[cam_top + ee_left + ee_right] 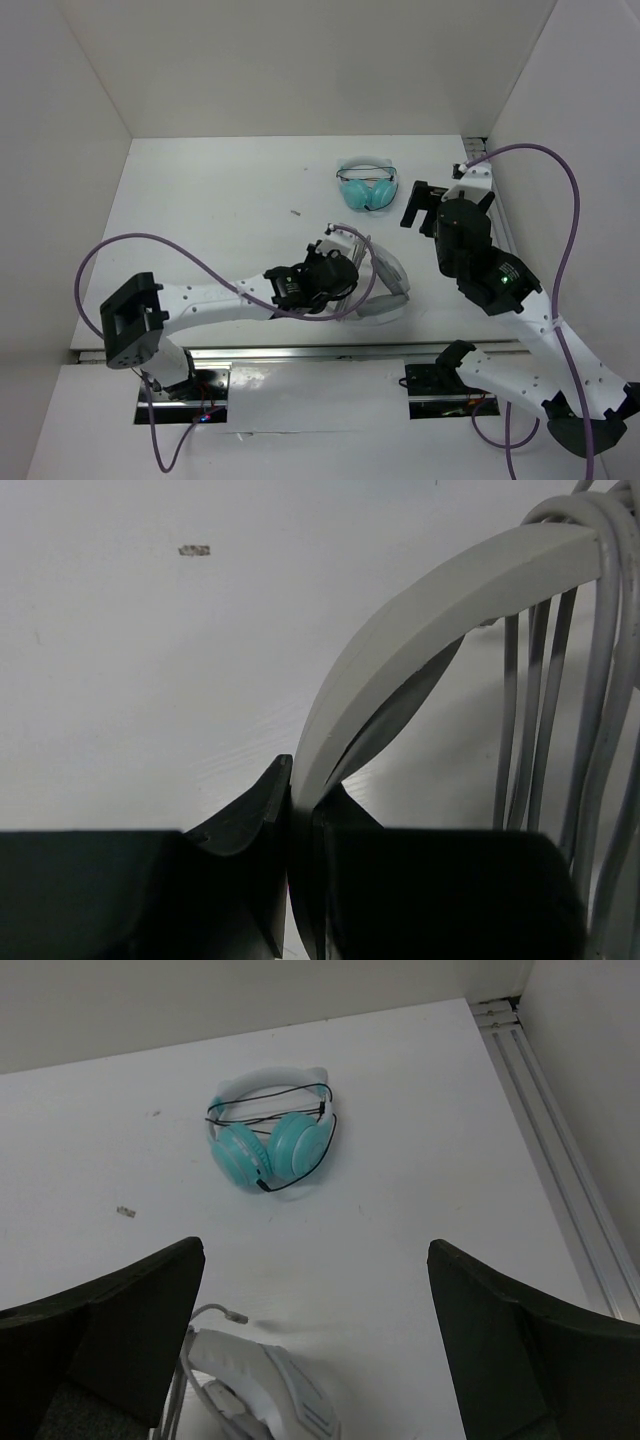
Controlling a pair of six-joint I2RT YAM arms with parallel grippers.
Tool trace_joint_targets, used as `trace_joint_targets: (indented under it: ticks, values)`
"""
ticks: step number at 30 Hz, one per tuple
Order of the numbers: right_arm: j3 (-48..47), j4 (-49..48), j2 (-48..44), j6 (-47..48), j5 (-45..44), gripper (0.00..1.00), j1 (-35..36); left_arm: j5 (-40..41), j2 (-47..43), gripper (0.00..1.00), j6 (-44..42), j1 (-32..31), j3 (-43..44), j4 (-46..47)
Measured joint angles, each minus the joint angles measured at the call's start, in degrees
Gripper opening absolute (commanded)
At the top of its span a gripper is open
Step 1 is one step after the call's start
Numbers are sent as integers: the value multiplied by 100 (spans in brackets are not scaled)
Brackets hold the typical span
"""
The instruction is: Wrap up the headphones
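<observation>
One pair of big white headphones (388, 290) lies toward the near edge of the counter (220, 200), around the middle and a touch to the right. The broad pale headband (440, 610) arches upward, and several turns of the thin grey cable (600, 700) hang over the top of the band. The left pincer (292, 800) is closed tight on the lower end of that headband, its black fingers pressed against it from both sides.

Off to the right and a little farther back, the right pincer (315, 1260) hangs above the counter with its jaws spread wide and nothing between them. It is clear of the headphones, whose white shell shows at the bottom of its own camera's view.

Farther off, toward the back wall, a smaller pair of teal headphones (366, 186) lies flat with a dark cord (300, 1175) looped around it. A tiny speck (295, 212) sits on the counter to the left of those.
</observation>
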State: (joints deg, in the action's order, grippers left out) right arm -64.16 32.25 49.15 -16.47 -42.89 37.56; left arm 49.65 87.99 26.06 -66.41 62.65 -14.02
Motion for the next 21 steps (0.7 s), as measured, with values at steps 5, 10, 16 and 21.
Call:
trace_joint_targets:
  ticks: [5, 10, 16, 21]
  values:
    - [0, 7, -46, 4, 22, 100, -2, -358, 520, 0, 319, 208, 214, 48]
    - [0, 13, -83, 50, 48, 100, -7, -702, 1095, 0, 678, 573, 555, 70]
    - [2, 13, -144, 72, 201, 100, -9, -1294, 1980, 0, 1005, 1080, 1152, 177]
    - [7, 11, -144, 98, 433, 100, -11, -1794, 2741, 0, 1257, 1497, 1637, 251]
